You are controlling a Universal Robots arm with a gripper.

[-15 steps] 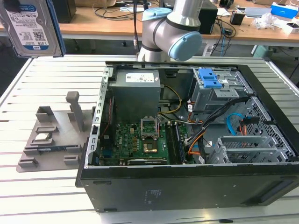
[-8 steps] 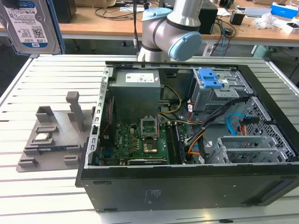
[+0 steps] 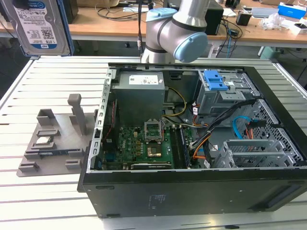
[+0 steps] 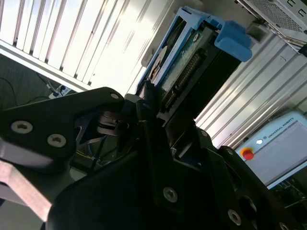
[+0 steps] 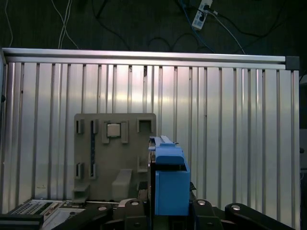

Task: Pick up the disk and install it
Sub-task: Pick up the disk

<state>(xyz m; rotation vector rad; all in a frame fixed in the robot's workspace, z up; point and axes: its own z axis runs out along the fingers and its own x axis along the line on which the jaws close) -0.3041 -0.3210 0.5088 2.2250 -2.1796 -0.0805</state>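
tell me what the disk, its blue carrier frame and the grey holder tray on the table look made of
The disk is likely metal, with silvery casing around a paper-like label. The carrier frame is probably moulded plastic, a uniform matte blue with soft edges. The holder tray is matte grey with blocky ribs, perhaps printed or moulded plastic, though that is hard to tell. The table seems to be aluminium slats with a brushed sheen.

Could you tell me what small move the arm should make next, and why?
Probably carry the disk across toward the grey drive cage: the gripper clamps it, raised above the slatted table and well apart from the open case.
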